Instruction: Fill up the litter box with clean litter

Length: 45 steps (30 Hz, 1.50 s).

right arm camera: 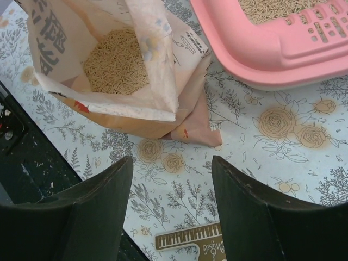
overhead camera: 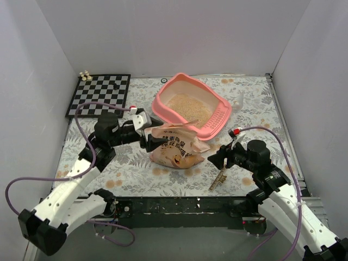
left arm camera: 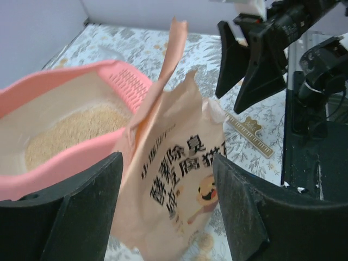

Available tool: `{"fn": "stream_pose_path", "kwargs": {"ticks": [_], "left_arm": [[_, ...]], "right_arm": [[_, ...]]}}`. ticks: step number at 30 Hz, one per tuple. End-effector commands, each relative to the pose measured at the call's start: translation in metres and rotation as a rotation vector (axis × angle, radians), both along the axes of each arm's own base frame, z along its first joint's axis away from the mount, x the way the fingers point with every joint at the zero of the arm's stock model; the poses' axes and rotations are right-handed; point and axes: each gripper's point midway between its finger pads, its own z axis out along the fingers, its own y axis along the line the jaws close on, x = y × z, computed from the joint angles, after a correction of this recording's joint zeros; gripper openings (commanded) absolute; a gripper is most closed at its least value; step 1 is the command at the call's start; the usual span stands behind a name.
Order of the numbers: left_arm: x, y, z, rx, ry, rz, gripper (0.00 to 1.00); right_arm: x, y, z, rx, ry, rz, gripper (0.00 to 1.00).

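Note:
The pink litter box [overhead camera: 179, 117] stands at the table's back middle with pale beige litter [overhead camera: 187, 106] in it; it also shows in the left wrist view [left arm camera: 65, 157] and the right wrist view [right arm camera: 272, 60]. A tan printed bag [overhead camera: 174, 149] lies just in front of it. Its open mouth shows more litter [right arm camera: 117, 62] inside. My left gripper [overhead camera: 151, 140] is open, its fingers either side of the bag's [left arm camera: 174, 185] end. My right gripper [overhead camera: 213, 159] is open and empty above the table, right of the bag [right arm camera: 136, 114].
A gold ruler-like strip [overhead camera: 219, 178] lies below the right gripper. A checkerboard [overhead camera: 100, 95] with small pieces sits at the back left. A translucent scoop [overhead camera: 239, 100] lies right of the box. White walls enclose the table on three sides.

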Motion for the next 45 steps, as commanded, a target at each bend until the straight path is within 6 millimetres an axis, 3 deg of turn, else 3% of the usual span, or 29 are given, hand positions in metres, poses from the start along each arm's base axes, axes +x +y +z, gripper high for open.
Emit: {"fn": "stream_pose_path", "kwargs": {"ticks": [1, 3, 5, 8, 12, 21, 26, 37, 45], "left_arm": [[0.017, 0.039, -0.007, -0.108, 0.066, 0.345, 0.68], [0.013, 0.062, 0.004, -0.214, 0.062, 0.472, 0.69], [0.017, 0.088, 0.001, -0.286, 0.086, 0.628, 0.70], [0.024, 0.114, -0.023, -0.314, 0.210, 0.812, 0.71], [0.022, 0.111, -0.054, -0.271, 0.347, 0.836, 0.70], [0.006, 0.095, -0.070, -0.263, 0.326, 0.696, 0.72], [0.000, 0.092, -0.069, -0.280, 0.310, 0.664, 0.72], [-0.001, 0.089, -0.071, -0.261, 0.311, 0.642, 0.72], [0.000, 0.088, -0.074, -0.250, 0.315, 0.639, 0.72]], "right_arm": [[0.007, 0.013, 0.030, 0.063, -0.178, 0.081, 0.68], [0.005, 0.018, 0.029, 0.076, -0.203, 0.115, 0.68], [0.004, 0.021, 0.028, 0.083, -0.234, 0.144, 0.68], [0.010, 0.024, 0.024, 0.076, -0.288, 0.164, 0.68], [0.013, 0.032, 0.020, 0.082, -0.305, 0.204, 0.67], [0.012, 0.044, 0.030, 0.159, -0.399, 0.265, 0.66], [0.016, 0.044, 0.037, 0.168, -0.432, 0.252, 0.66], [0.023, 0.048, 0.030, 0.237, -0.444, 0.220, 0.62], [0.027, 0.039, 0.042, 0.266, -0.561, 0.185, 0.57]]}}
